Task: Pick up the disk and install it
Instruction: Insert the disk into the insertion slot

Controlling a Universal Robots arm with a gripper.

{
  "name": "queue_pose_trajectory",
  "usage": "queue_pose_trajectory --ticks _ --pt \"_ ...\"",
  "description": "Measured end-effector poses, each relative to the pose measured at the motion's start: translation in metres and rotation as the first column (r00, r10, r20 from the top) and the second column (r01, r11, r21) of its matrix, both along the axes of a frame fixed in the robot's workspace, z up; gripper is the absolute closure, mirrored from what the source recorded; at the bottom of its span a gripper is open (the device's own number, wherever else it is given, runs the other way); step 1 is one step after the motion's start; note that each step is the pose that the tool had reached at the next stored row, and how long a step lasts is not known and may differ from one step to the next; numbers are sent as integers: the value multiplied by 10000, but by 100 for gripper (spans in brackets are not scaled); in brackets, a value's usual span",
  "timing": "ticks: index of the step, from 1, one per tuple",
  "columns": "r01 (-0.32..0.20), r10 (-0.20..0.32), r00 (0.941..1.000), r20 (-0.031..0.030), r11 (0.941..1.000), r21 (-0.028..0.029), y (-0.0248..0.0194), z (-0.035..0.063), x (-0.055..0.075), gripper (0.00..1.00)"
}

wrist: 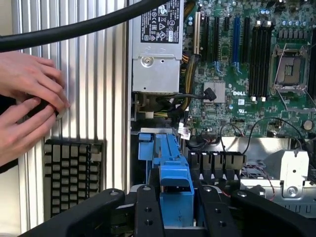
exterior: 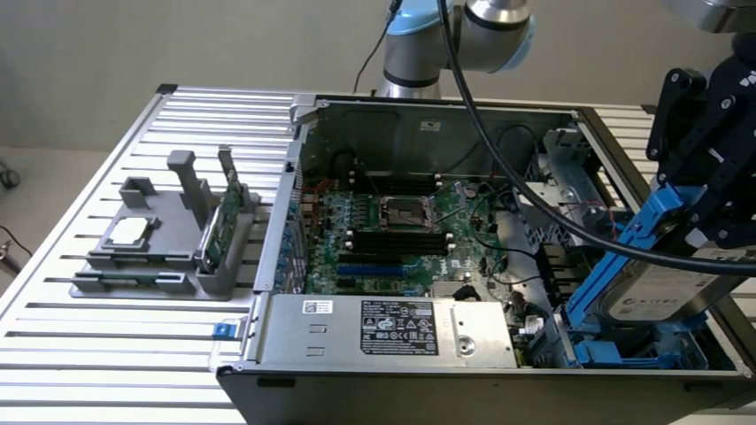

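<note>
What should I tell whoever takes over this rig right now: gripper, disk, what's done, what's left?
Gripper: jaws shut on the disk, gripping its blue frame.
Disk: lifted and tilted, over the drive bay in the open computer case, on the exterior view's right.
Done: pickup.
Left: disk not yet seated in the bay.
Caution: a person's hands are on the table beside the case, near a keyboard.

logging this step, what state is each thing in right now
disk, held tilted at the drive bay, not seated
claw, shut on disk
case, side open
card, upright in holder
chip, lying flat on holder
hands, resting on table
</note>
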State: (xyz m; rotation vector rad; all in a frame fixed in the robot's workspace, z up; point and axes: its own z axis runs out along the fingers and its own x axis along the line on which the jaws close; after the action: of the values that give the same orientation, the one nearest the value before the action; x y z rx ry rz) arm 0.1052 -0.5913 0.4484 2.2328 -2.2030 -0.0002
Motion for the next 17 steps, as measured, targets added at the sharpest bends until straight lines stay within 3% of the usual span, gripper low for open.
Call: queue_pose_trajectory --ticks 17 --pt "-1 1 10000 0 9997 -236 73 -109 27 67"
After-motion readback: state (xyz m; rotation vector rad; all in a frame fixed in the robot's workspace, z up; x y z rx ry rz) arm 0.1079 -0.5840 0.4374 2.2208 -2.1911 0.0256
